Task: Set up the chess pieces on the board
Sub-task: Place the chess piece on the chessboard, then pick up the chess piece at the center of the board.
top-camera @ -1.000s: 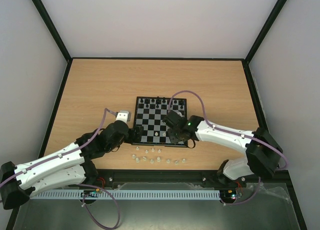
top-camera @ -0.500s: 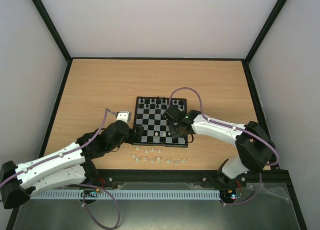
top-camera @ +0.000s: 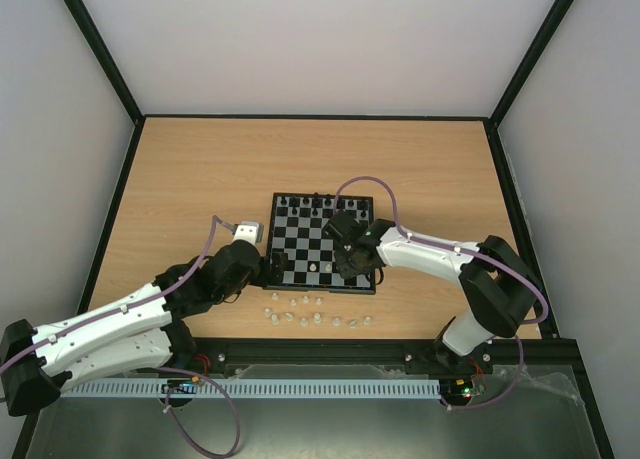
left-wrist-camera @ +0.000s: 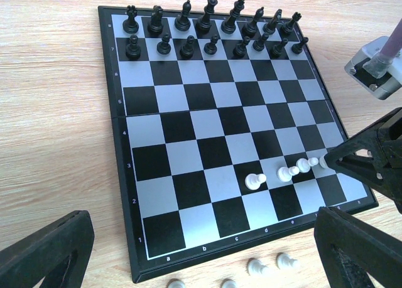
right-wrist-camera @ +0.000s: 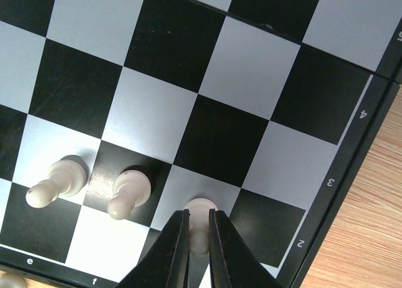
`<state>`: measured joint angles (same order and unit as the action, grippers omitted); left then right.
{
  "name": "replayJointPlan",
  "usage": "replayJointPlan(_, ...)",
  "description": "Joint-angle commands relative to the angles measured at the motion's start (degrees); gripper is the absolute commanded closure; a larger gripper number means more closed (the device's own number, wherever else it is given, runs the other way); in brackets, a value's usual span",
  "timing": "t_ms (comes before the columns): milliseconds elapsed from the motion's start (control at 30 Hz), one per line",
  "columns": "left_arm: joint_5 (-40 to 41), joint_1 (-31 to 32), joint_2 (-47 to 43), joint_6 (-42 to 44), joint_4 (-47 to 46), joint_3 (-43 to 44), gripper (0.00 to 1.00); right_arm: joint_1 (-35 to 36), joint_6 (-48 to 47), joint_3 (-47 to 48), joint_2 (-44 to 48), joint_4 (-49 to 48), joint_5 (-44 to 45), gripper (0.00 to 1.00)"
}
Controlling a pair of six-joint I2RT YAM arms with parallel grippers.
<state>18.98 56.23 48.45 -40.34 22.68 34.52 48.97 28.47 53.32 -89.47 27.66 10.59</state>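
pawn in play: one white pawn point(right-wrist-camera: 201, 206) is pinched between the fingers of the right claw point(right-wrist-camera: 198, 220). It's upright, and its base looks to be down on a pale square near the board's right edge.
right claw: closed on that pawn, no gap I can see either side.
what just changed: a second ago this claw hung over the board's near right corner. Now it has slid in over the near ranks and dropped to the pawn's square.
what that means: I'd guess this is the set-down, so the next thing is letting go without tipping it.
neighbours: two more white pawns point(right-wrist-camera: 129, 191) stand just beside the claw, toward the board's middle, making a short row with the held one.
board: the board point(right-wrist-camera: 333, 181) sits flat under the claw, and its black rim is just past the claw's outer finger.
black chessmen: the black chessmen point(left-wrist-camera: 207, 9) are lined up along the edge far from the claw.
still to do: a bunch of loose white pieces point(top-camera: 303, 321) lie on the tabletop point(top-camera: 200, 169) behind the claw, off the board's near edge. So plenty of trips are left.
left claw: the left claw point(left-wrist-camera: 204, 228) is spread wide open and empty, parked across the board from the right claw, at its near left corner.
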Motion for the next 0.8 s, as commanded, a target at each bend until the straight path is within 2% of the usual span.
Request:
replayJointPlan(0,0.7,-0.2,0.0,-0.2,0.5,-0.3,0.01,-0.2,-0.5,1.2,-0.6,0.8,-0.7,0.90)
replayJointPlan(267,0.7,-0.2,0.1,-0.3,0.2,-0.4,0.01,-0.2,-0.4,1.3,2.0,2.0,-0.1,0.76)
replayJointPlan(500,0.7,-0.3,1.0,-0.2,-0.2,-0.3,0.01,-0.2,0.1,0.5,6.7,3.7,-1.1,0.73)
replayJointPlan(767,0.4,-0.3,1.5,-0.4,-0.9,-0.5,0.01,-0.2,-0.1,-0.1,6.7,4.1,-0.4,0.72)
